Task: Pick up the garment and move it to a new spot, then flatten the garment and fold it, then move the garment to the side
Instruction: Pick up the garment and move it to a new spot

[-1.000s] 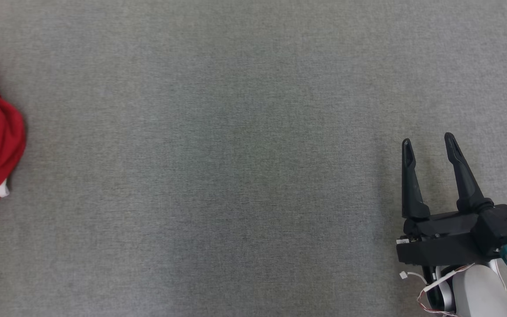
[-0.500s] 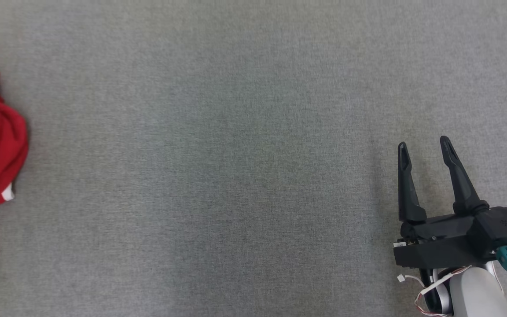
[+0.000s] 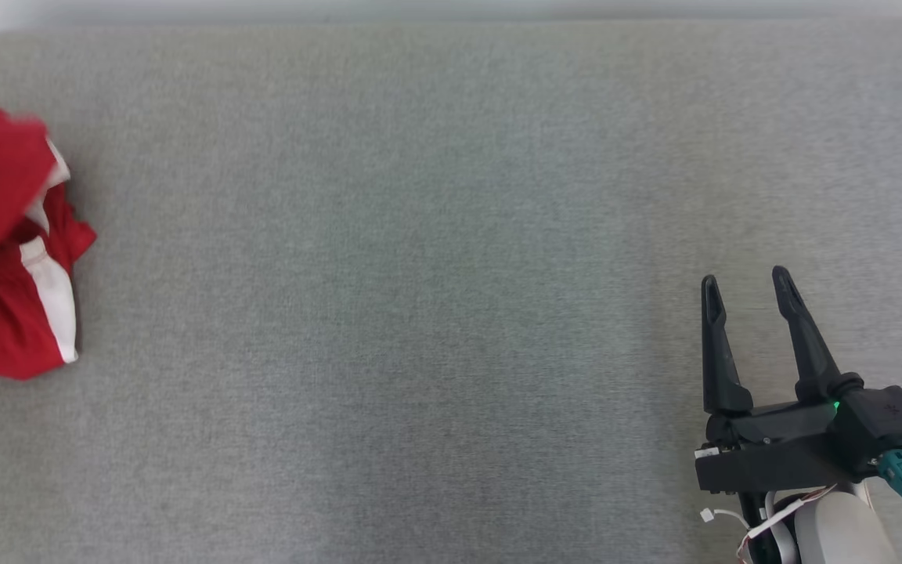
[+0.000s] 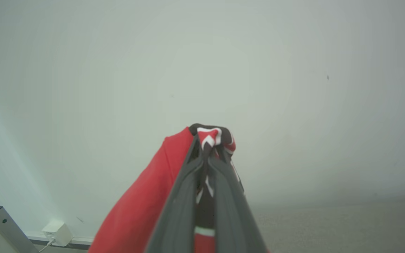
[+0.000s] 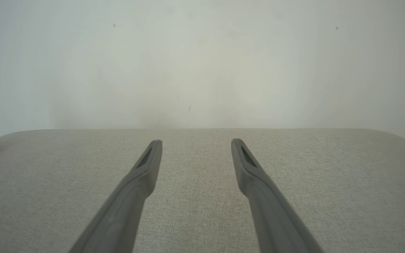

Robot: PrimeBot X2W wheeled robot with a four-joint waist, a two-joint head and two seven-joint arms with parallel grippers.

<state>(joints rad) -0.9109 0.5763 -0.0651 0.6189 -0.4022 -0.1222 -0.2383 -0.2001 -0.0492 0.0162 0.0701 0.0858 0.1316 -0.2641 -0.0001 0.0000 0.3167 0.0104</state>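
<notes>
- The left gripper is clenching a bunched edge of the red garment. Its fingers are pressing together on the black-and-white trim, and the cloth is draping down from them.
- In the head view the garment is showing at the left edge of the grey cloth-covered table, its red and white folds partly blurred. Whether its lower part is touching the table cannot be told.
- The right gripper is sitting over the table's near right corner, well apart from the garment, with fingers spread and gripping nothing.
- In the right wrist view those fingers are pointing toward the table's far edge and the pale wall.
</notes>
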